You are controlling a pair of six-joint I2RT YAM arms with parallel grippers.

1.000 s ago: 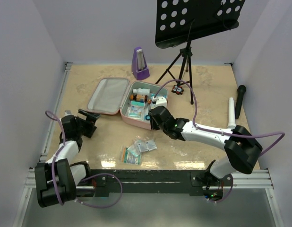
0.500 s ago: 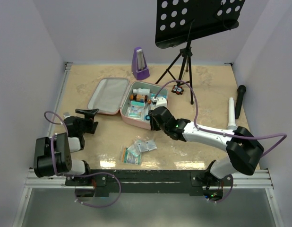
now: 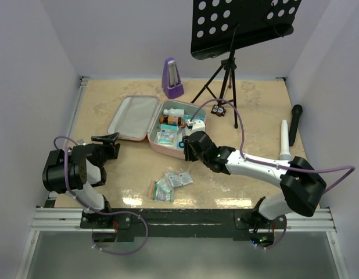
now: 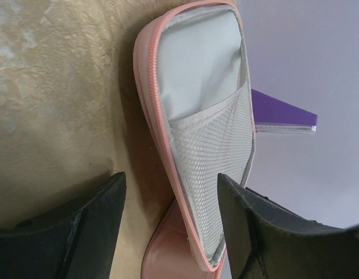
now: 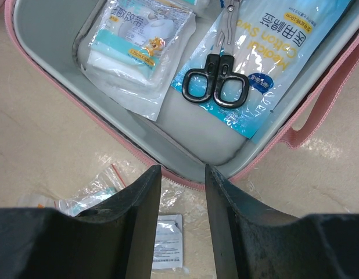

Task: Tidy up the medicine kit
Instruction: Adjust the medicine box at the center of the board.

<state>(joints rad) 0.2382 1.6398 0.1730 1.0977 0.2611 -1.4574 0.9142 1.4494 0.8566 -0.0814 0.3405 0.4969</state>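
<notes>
While the right jaws stay as they were, part-spread and empty over the near rim of the medicine kit (image 3: 132,118), the left jaws, also empty, have narrowed as their arm folded back on the kit's lid side. The kit lies open; packets (image 3: 171,183) just before it wait unpacked.

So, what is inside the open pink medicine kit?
Inside the medicine kit lie black scissors on a blue swab packet, a white packet beside them, and small bottles at the far end. What is under the packets is hidden.
</notes>
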